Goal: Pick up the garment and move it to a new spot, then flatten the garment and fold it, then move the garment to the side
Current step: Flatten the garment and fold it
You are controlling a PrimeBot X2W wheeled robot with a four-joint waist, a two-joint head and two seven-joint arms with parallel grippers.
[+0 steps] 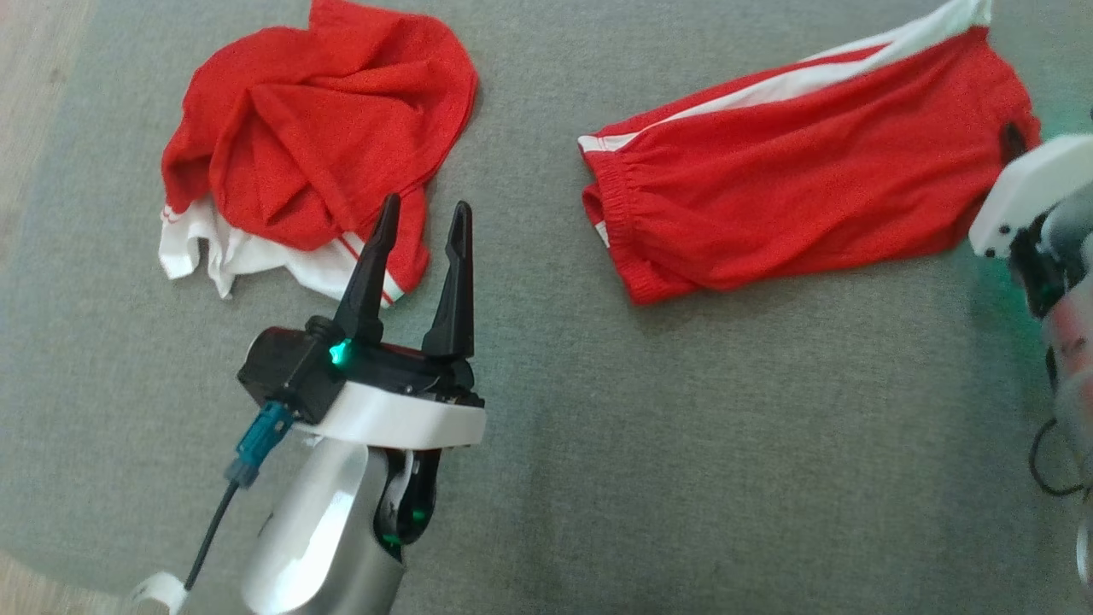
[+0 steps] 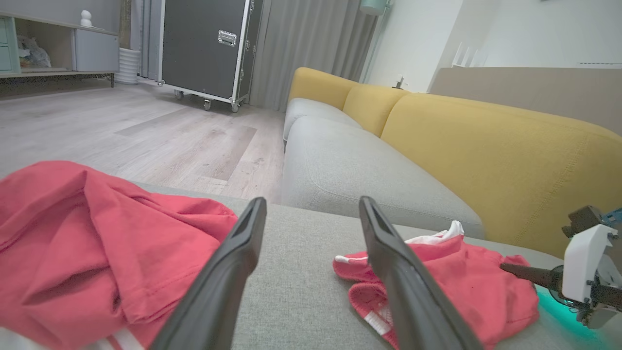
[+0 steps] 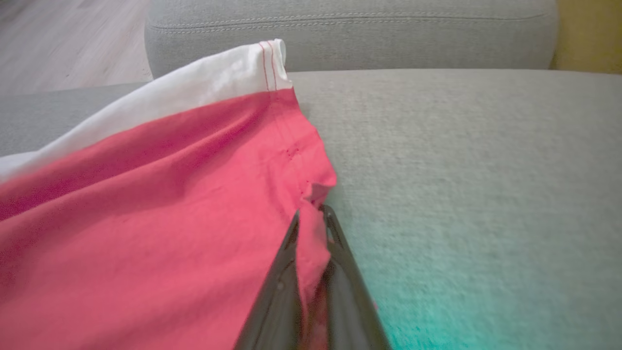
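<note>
On the shorts (image 1: 811,162), right gripper (image 3: 311,216); fingertips (image 3: 286,272) partly hidden by red hem

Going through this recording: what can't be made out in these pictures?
- Head view: the shorts' white corner, cut off by the top edge.
- Head view: the crumpled red garment's type, hidden by its own folds.
- Right wrist view: how deep the right pincer grips the shorts, hidden by cloth.

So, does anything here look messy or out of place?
Yes: the red-and-white garment at the upper left of the grey cushion lies in a crumpled heap, while the red shorts with the white stripe lie nearly flat, their edge pinched by the right gripper.
</note>
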